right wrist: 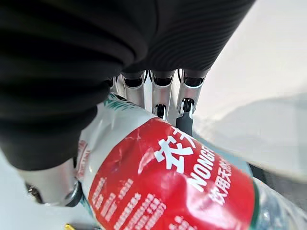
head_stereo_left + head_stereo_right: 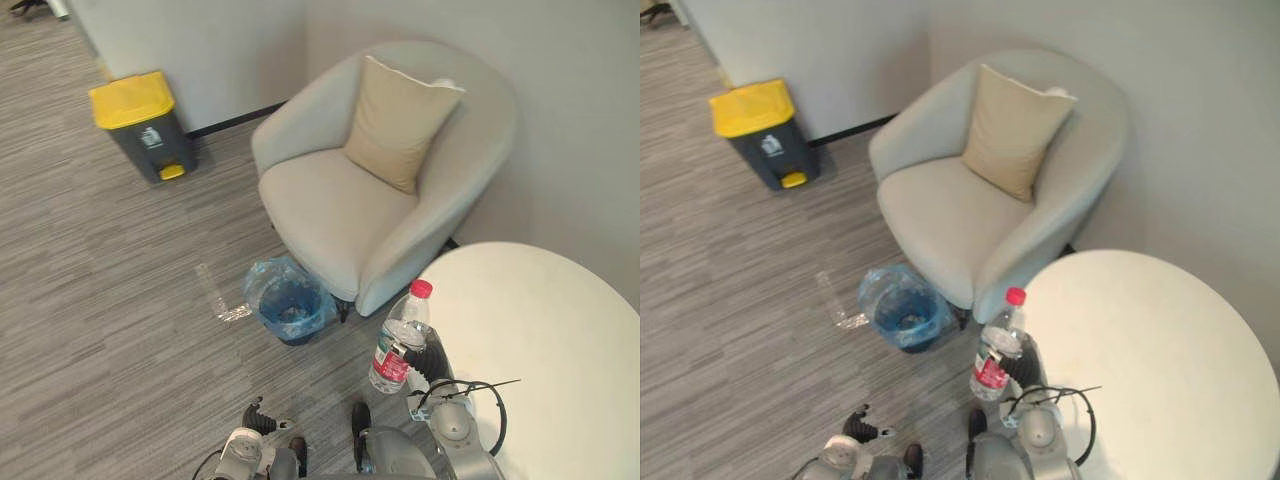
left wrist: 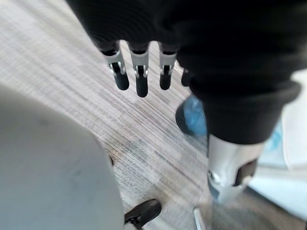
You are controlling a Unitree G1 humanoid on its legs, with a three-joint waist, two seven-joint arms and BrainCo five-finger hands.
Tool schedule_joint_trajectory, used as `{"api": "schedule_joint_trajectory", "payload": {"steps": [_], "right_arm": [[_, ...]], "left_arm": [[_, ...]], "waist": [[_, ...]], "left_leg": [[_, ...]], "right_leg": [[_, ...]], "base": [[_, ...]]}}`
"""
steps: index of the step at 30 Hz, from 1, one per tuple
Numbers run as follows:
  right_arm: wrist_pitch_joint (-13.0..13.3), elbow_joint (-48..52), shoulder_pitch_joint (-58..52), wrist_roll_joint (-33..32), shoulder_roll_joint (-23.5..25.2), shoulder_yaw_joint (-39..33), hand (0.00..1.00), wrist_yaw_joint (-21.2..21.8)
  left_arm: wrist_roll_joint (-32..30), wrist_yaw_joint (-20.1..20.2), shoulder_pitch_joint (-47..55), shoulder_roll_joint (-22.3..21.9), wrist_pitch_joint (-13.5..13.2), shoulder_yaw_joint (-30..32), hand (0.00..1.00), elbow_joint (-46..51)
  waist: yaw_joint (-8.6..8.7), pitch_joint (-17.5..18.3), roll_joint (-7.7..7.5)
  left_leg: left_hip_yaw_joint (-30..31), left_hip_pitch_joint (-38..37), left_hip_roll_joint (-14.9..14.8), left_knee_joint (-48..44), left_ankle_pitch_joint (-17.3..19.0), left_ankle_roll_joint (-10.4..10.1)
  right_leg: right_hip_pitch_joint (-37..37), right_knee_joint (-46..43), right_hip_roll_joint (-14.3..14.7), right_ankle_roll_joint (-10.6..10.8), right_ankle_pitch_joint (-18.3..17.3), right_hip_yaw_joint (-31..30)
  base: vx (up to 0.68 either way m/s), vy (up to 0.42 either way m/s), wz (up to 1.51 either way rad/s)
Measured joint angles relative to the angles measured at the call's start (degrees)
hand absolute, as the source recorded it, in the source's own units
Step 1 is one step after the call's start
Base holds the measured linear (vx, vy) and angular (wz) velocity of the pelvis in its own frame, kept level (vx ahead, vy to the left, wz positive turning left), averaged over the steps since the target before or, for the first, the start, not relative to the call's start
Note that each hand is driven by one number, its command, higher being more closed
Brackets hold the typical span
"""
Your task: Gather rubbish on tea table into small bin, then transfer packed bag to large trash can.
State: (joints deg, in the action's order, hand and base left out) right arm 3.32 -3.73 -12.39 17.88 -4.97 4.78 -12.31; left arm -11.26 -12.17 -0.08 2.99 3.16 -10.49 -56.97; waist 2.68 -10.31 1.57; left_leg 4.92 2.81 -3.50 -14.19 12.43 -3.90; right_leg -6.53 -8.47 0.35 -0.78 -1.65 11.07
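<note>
Your right robot hand [image 2: 432, 362] is clamped on the bottle [image 2: 400, 335]. In the right wrist view its fingers [image 1: 163, 98] curl round the red label. The bottle stands near upright, red cap [image 2: 422, 289] at 12 o'clock, just beside the counter [image 2: 540, 340] at its 9 o'clock rim. You cannot tell whether its base is over the counter or over the floor [image 2: 100, 330].

Your left robot hand [image 3: 139, 72] hangs over the floor with fingers straight and apart, holding nothing. In the eye views it sits low, at 7 o'clock from the bottle.

The bin [image 2: 290, 300], lined with a blue bag [image 2: 262, 278], stands on the floor at 10 o'clock from the bottle, just beside the front of the chair [image 2: 340, 215]. Something lies in its bottom, too small to identify. A clear scrap [image 2: 216, 296] lies on the floor at the bin's 9 o'clock. The can [image 2: 142, 125], yellow lid shut, stands by the wall at 11 o'clock, well apart from the bin. A cushion [image 2: 398, 122] leans against the chair back.
</note>
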Motion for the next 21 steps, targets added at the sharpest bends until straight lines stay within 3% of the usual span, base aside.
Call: {"api": "schedule_joint_trajectory", "payload": {"steps": [4,6,7,8,12,16,21], "right_arm": [[0.0,0.0,0.5,-0.1,0.0,-1.8,1.00,-1.4],[0.0,-1.4,1.2,-0.1,0.0,-1.8,1.00,-1.9],[0.0,-2.1,1.3,-0.1,-0.1,-1.6,1.00,-2.0],[0.1,-2.8,1.2,-0.2,-0.6,-1.3,1.00,-2.3],[0.1,-4.4,0.5,-0.3,0.5,2.1,1.00,-2.2],[0.2,-6.8,1.7,-0.3,0.6,3.6,1.00,-1.9],[0.1,-9.3,1.7,-0.3,0.4,3.9,1.00,-1.8]], "left_arm": [[-0.8,0.0,0.0,-0.5,-0.1,-0.3,0.00,0.2],[-1.1,-0.1,-0.3,-0.4,-0.2,-0.3,0.00,0.7],[-1.3,-0.1,-0.3,-0.6,-0.2,-0.4,0.00,0.8],[-1.6,-0.1,-0.4,-1.3,-0.2,-0.5,0.00,0.6],[-2.5,-0.3,-1.1,-0.7,-0.2,-0.7,0.00,0.6],[-2.3,-1.6,-1.1,0.0,-0.1,-0.6,0.00,0.2],[-2.3,-1.6,-1.1,0.6,-0.1,-0.7,0.00,-0.7]], "waist": [[0.04,-0.4,-0.60],[-0.38,-0.6,-0.81],[-0.57,-0.3,-0.09],[-0.97,-0.7,1.27],[-2.96,-0.6,-0.15],[-2.99,-0.5,-0.36],[-2.66,0.2,-1.40]], "left_leg": [[-7.2,0.3,-1.3,-1.1,0.8,-0.9],[-9.6,2.4,-1.5,-0.3,0.4,-0.8],[-10.3,3.1,-2.5,1.9,-2.2,-0.6],[-11.0,3.0,-3.4,3.3,-7.3,-1.8],[-12.2,1.1,-0.4,6.1,-8.2,-0.4],[-14.3,-1.0,0.8,6.3,-7.5,0.8],[-15.9,-2.0,1.0,7.6,-7.5,0.9]], "right_leg": [[4.9,2.7,-1.5,-1.5,-1.2,-0.7],[5.6,2.9,-3.5,-0.7,-1.7,-0.6],[5.9,2.8,-3.9,0.1,-2.2,-0.4],[6.8,2.6,-3.7,1.5,-2.9,-0.8],[6.7,3.3,-6.3,3.9,-2.5,-2.7],[8.0,5.0,-7.1,5.0,-1.4,-5.4],[7.6,5.9,-7.0,5.3,-0.7,-7.3]], "base": [[0.17,0.040,0.52],[0.05,0.117,0.37],[0.03,0.150,0.11],[0.04,0.196,0.10],[0.04,0.171,-0.04],[0.02,0.104,-0.31],[-0.01,0.021,-0.22]]}}
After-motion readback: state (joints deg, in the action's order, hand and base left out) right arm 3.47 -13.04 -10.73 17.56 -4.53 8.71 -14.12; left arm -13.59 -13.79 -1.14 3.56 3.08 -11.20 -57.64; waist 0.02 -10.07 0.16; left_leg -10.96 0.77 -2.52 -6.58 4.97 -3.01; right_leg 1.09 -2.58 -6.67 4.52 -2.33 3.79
